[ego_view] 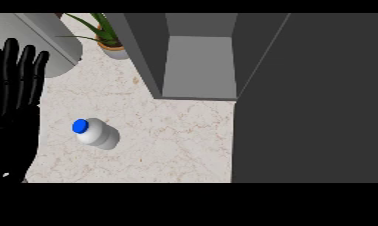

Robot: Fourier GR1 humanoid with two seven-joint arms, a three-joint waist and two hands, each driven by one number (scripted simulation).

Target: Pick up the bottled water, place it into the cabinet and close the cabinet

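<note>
A white water bottle (97, 134) with a blue cap stands upright on the marbled counter (170, 140), left of the middle. My left hand (18, 100) rests open at the view's left edge, fingers straight and pointing up, a short way left of the bottle and not touching it. The grey cabinet (199, 65) stands at the back centre with its inside showing and nothing in it. Its dark door (306, 100) is swung open and fills the right side of the view. My right hand shows nowhere.
A potted green plant (107, 37) stands at the back, just left of the cabinet. A large grey rounded object (55, 45) sits in the far left corner behind my left hand.
</note>
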